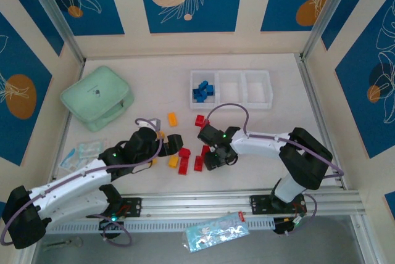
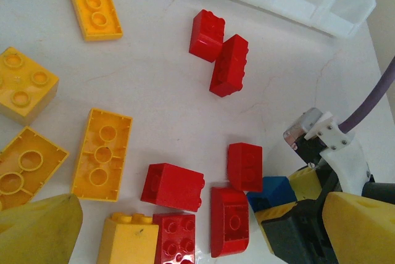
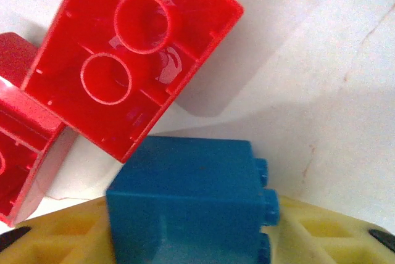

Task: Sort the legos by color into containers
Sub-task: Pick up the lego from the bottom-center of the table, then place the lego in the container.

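My right gripper [image 1: 214, 156] is low over the table, closing on a blue lego [image 3: 188, 202] that sits between its yellow pads [image 3: 321, 233]. The same blue lego [image 2: 271, 191] shows in the left wrist view, next to several red legos [image 2: 173, 187]. A red lego [image 3: 133, 54] lies upside down just beyond the blue one. My left gripper [image 2: 197, 239] hangs open above red and yellow legos [image 2: 102, 153], its fingers [image 2: 37, 230] wide apart. The containers are three compartments of a white tray [image 1: 230, 74]; the left one holds blue legos [image 1: 202, 91].
A mint green zip case [image 1: 97, 97] lies at the back left. Loose red legos [image 1: 200, 120] and yellow legos [image 1: 172, 118] are scattered between the grippers and the tray. A plastic bag [image 1: 216, 231] lies by the front rail. Both grippers are close together.
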Controlling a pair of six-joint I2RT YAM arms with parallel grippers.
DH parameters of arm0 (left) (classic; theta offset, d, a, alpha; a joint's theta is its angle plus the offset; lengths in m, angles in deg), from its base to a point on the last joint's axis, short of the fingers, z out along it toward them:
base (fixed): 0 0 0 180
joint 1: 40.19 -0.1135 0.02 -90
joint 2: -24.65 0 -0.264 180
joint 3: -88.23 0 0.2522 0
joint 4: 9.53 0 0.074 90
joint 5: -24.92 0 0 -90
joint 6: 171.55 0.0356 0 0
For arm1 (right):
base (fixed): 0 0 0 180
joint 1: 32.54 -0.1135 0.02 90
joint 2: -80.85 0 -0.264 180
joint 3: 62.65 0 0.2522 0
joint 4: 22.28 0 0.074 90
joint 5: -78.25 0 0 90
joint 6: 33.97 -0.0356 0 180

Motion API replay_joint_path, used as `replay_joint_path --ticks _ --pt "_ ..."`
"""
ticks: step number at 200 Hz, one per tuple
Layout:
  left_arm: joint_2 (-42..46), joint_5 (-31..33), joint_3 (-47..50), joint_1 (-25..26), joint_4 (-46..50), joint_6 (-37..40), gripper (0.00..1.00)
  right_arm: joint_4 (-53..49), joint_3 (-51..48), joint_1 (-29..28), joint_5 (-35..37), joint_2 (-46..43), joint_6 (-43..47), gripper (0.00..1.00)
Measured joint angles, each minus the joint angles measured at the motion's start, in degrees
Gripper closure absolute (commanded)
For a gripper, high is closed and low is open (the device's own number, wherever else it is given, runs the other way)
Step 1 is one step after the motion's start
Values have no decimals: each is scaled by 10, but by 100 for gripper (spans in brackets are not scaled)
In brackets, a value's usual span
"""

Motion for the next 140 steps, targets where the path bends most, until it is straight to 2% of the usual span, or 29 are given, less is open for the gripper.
replay_joint_path --ticks 33,80,140 --pt "11 3 0 0 1 0 1 -3 2 0 0 0 2 56" --pt "10 5 -2 0 15 12 1 -4 5 10 -2 -16 2 57" --pt "-31 17 -80 -12 48 83 1 -35 83 97 -5 -77 21 56"
